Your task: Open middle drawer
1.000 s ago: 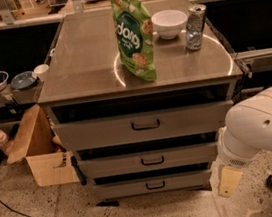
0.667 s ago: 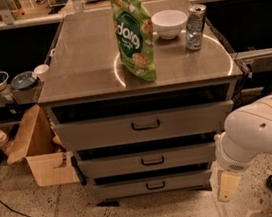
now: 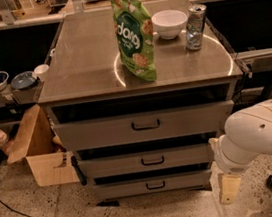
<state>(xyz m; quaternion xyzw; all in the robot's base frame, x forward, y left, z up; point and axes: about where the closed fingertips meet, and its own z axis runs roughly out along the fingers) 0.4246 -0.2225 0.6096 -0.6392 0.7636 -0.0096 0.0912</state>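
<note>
The cabinet has three grey drawers, and the middle drawer [image 3: 183,155] lies between the other two. On the worktop [image 3: 84,62] stand one green bag [image 3: 134,37], one white bowl [image 3: 169,23] and one can [image 3: 195,26]. The gripper [image 3: 229,188] hangs low, right of the drawers. It is open.

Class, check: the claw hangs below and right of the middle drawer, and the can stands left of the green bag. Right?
No. The camera view shows the can right of the bag; the claw does hang below and right of the middle drawer.
</note>
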